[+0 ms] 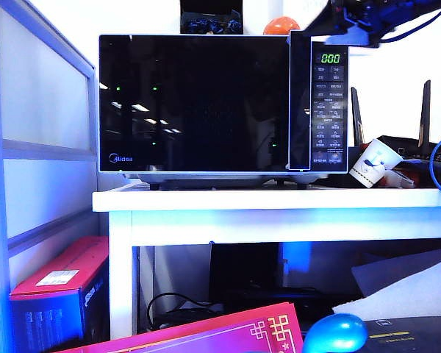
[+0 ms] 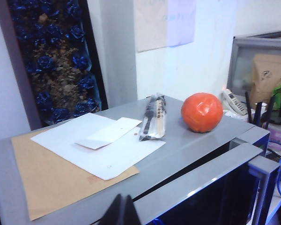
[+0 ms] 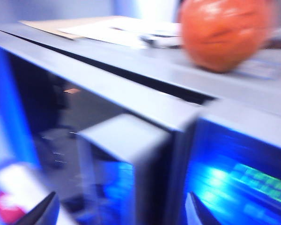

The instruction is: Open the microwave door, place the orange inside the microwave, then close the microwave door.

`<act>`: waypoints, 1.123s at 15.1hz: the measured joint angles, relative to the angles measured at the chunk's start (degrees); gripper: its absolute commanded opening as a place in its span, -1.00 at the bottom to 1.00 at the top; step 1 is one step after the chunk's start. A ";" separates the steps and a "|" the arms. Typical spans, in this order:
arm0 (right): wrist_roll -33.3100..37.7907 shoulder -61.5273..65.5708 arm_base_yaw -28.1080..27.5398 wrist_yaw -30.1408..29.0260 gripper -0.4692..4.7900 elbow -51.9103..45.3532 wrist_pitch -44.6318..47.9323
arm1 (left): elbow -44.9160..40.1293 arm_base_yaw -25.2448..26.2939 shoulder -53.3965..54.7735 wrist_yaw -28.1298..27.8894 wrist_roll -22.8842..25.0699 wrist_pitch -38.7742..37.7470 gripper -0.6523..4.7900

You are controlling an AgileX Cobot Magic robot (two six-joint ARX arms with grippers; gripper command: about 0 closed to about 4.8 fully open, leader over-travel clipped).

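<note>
A: Nearest the exterior camera, a shiny blue rounded object (image 1: 335, 332) sits beside a pink patterned box (image 1: 228, 332) under the white table (image 1: 279, 200).

B: And the microwave (image 1: 222, 104)?

A: It stands on that table. The microwave door (image 1: 195, 103) is slightly ajar at its handle side; its interior is hidden behind the dark glass.

B: The orange (image 2: 202, 112)?

A: On the microwave's roof, toward the right, near white papers (image 2: 98, 143) and a wrapped packet (image 2: 153, 116).

B: The grippers?

A: The right gripper (image 3: 122, 213) hangs at the door's handle edge, jaws spread wide, holding nothing. The left gripper (image 2: 122, 212) hovers above the roof's near edge, fingertips together, empty.

B: Anything else?

A: A paper cup (image 1: 373, 163) lies tipped at the table's right.
</note>
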 measured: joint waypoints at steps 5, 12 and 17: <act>4.31 3.15 0.00 -5.53 0.53 2.29 0.02 | 0.00 0.00 0.00 0.00 0.00 0.00 -0.78; 8.17 3.13 -0.09 -12.85 0.53 3.13 0.44 | 0.00 0.00 0.00 0.00 0.00 -0.07 -0.78; 10.10 3.13 -0.33 -17.70 0.53 3.15 0.42 | 0.00 0.00 0.00 0.00 0.00 -0.50 -0.78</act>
